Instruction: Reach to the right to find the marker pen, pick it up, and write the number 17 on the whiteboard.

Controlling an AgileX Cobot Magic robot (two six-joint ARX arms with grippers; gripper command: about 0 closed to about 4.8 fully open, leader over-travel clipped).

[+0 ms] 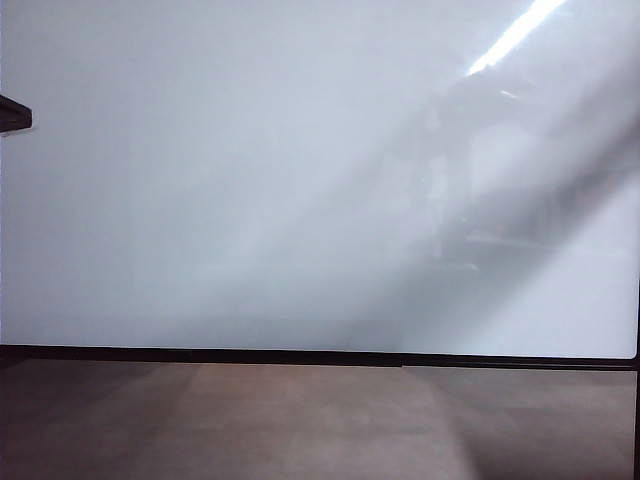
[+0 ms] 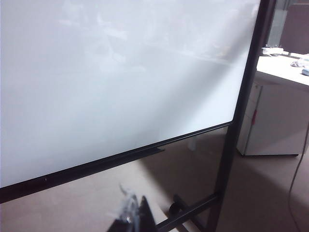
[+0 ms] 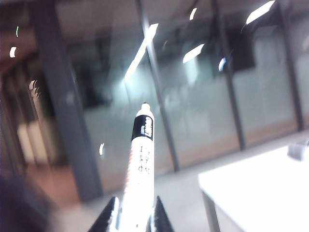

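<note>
My right gripper [image 3: 134,217] was clamped on the marker pen [image 3: 140,174], tip pointing outward for writing. The blank whiteboard [image 1: 250,180] stood ahead. My left gripper was closed and empty.

Exterior view faces the whiteboard [image 1: 250,180] squarely and close; left wrist view shares it obliquely.

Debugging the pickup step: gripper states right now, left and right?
Left gripper: barely in view, closed and empty.
Right gripper: closed on the marker pen, away from the whiteboard.
</note>
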